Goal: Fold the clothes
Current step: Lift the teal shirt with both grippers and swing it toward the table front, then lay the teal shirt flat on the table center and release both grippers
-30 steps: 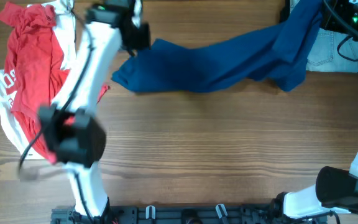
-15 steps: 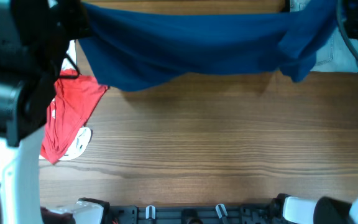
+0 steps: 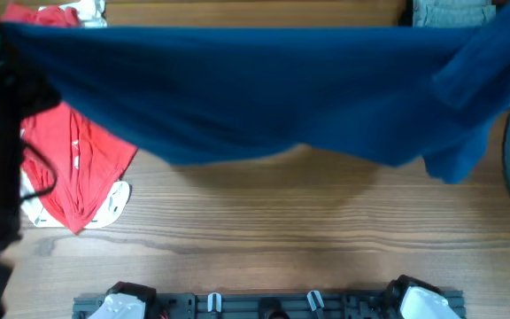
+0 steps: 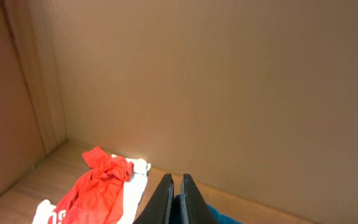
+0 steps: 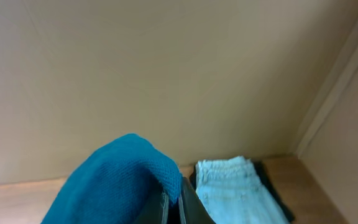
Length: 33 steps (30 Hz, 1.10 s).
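Overhead, thin blue shirt (image 3: 237, 97) spread wide, sagging

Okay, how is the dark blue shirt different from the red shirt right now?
The dark blue shirt is plain; the red shirt carries white print. The dark blue shirt is stretched wide and raised off the table, pinched by the left gripper and right gripper; the red shirt lies crumpled on the table at the left. Both are soft fabric garments.

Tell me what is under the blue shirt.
Under the blue shirt, a red shirt shows at the left edge and jeans at the far right; the table beneath its middle is bare.
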Motion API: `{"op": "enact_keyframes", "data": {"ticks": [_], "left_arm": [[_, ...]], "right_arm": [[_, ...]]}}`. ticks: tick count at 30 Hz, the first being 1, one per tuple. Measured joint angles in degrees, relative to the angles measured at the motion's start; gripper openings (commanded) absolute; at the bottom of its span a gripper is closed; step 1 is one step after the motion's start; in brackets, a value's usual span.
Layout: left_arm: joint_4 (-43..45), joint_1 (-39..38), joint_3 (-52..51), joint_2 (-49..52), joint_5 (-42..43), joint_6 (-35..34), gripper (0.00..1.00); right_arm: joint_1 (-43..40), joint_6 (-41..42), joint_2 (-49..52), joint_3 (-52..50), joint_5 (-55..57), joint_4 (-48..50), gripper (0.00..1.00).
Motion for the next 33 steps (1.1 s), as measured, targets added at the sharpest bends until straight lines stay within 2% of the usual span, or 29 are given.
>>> {"op": "enact_keyframes", "data": {"ticks": [10,18,24,33], "left_arm": [[-2.58,0.00,0.00,-10.01,1.22,-0.74,0.04],[-3.63,0.00,0.00,-10.73,-1.36,-1.03,0.04],[-8.35,0.00,0.17,-4.39,-5.29,-2.78,0.04],[-16.04,1.09,-0.07,18.18,-6.43,-9.29,0.04]], "right_arm": [[-1.14,-0.02,-10.16,2.14,0.02,-0.83,0.04],[-1.25,-0.42,-10.73,6.45,0.48,-1.29,0.04],[-1.25,-1.29,-2.21,7.13,-0.31,-7.82,0.04],[-1.11,-5.40,21.79,6.51,-6.73,-15.91,0.04]]}}
